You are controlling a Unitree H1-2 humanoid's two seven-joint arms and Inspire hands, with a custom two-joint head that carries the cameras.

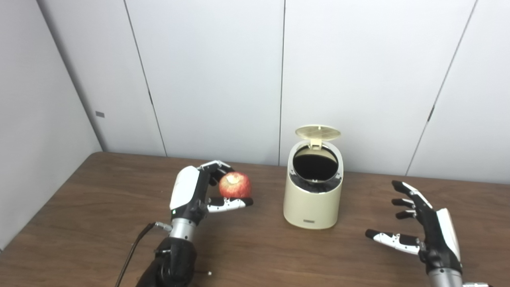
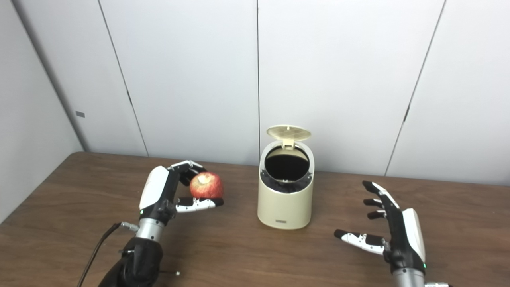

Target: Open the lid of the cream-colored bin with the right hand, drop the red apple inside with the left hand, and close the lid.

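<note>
Left hand (image 1: 191, 191) has the red apple (image 1: 235, 185) pinched between fingers and thumb, raised just left of the cream-colored bin (image 1: 312, 199). Lid (image 1: 317, 132) stands upright, mouth dark and open. Right hand (image 1: 426, 227) is spread wide, holding nothing, off to the bin's right. Risk: that shallow pinch could let the apple slip, or clip the rim and tip the bin. Bare bench (image 1: 99, 207) all round.

A bare test room or lab is showing: plain white seamed wall panels (image 1: 215, 79) are enclosing a dark brown wood-grain table (image 1: 99, 207).
</note>
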